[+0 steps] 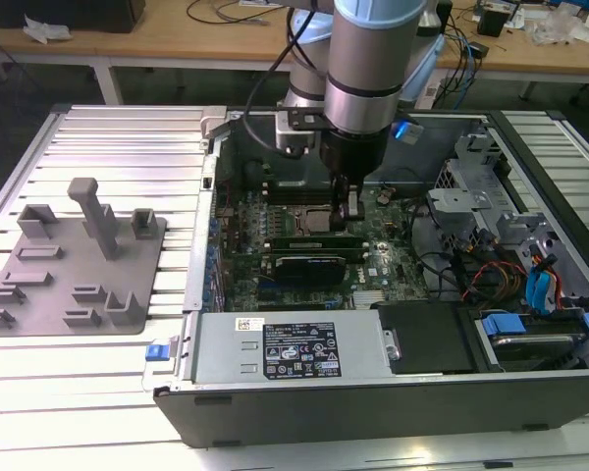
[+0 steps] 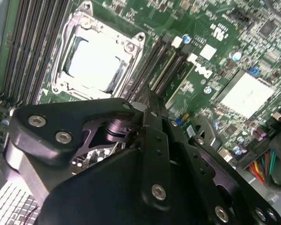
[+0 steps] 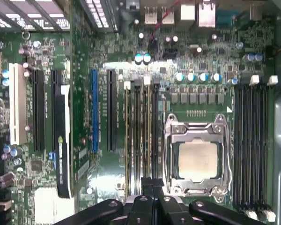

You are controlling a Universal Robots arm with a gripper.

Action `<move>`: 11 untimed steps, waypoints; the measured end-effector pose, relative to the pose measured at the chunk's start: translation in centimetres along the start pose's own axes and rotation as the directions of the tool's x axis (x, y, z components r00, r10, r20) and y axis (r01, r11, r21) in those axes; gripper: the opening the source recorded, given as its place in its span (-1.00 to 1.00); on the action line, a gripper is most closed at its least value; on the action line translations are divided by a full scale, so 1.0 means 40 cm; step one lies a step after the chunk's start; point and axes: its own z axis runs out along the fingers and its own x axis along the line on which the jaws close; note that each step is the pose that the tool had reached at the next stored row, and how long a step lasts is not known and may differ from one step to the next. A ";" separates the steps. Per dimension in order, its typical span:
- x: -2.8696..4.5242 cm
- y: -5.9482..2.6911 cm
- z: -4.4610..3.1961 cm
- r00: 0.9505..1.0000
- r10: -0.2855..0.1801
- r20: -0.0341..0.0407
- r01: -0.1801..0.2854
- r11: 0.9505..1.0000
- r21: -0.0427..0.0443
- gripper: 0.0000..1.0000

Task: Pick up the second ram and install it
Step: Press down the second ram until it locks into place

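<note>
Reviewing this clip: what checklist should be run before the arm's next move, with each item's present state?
1. Hand inside the open computer case: ok.
2. Hand above the memory slots beside the processor socket: ok.
3. Black card apart from the hand: ok.
4. Second ram held in the hand: cannot tell.
5. Second ram seated in its slot: cannot tell.

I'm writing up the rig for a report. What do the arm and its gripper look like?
The arm is a thick silver-grey cylinder with a pale blue cap and a black wrist section; black cables run alongside. The gripper is black, with narrow fingers and flat linkage plates fastened by silver screws.
</note>
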 end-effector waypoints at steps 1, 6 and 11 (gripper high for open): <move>0.000 -0.006 0.002 1.000 0.000 0.000 0.000 1.000 0.000 -0.84; 0.000 -0.043 0.013 1.000 0.001 0.000 -0.001 1.000 0.000 -0.84; 0.000 -0.050 0.018 1.000 0.002 0.000 -0.002 1.000 0.000 -0.84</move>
